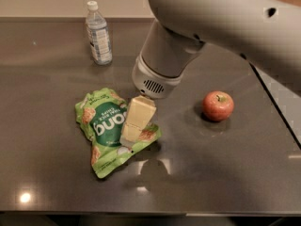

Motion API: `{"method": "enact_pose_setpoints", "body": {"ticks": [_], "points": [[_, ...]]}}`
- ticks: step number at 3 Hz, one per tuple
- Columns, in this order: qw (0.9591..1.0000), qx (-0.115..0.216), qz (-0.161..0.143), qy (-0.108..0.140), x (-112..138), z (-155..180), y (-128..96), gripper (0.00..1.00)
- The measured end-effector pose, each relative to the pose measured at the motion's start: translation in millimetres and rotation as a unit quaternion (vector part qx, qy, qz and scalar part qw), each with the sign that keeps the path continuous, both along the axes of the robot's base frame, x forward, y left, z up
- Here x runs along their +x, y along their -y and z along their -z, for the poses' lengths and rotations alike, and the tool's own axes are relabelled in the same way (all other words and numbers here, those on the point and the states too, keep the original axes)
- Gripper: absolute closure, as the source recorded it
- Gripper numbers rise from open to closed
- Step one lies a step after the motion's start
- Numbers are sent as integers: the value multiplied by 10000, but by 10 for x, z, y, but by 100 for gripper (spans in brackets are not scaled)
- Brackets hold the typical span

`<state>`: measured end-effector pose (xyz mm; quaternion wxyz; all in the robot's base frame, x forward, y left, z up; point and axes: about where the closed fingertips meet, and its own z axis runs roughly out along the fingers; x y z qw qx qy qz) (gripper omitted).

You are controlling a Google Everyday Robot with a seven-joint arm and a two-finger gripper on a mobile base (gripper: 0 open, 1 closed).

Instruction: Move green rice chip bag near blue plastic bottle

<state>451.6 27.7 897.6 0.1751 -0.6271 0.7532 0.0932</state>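
Observation:
The green rice chip bag (pixel 106 128) lies flat on the dark table, left of centre, with its dark green round patch facing up. The blue plastic bottle (pixel 99 33) stands upright at the back left, well apart from the bag. My gripper (pixel 133 131) hangs from the big grey arm and is over the bag's right edge, its cream fingers (pixel 138 117) pointing down onto the bag.
A red apple (pixel 218 106) sits on the table to the right of the gripper. The dark table (pixel 225 173) ends at a front edge near the bottom and a right edge past the apple. The arm covers the upper right.

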Motion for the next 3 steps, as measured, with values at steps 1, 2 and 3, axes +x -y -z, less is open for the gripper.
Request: {"method": "enact_pose_setpoints", "body": {"ticks": [1, 2, 3], "points": [[9999, 69, 19, -113, 19, 169, -187, 0], [9996, 118, -7, -267, -32, 403, -347, 0], [9994, 157, 2, -297, -10, 463, -388, 0]]}}
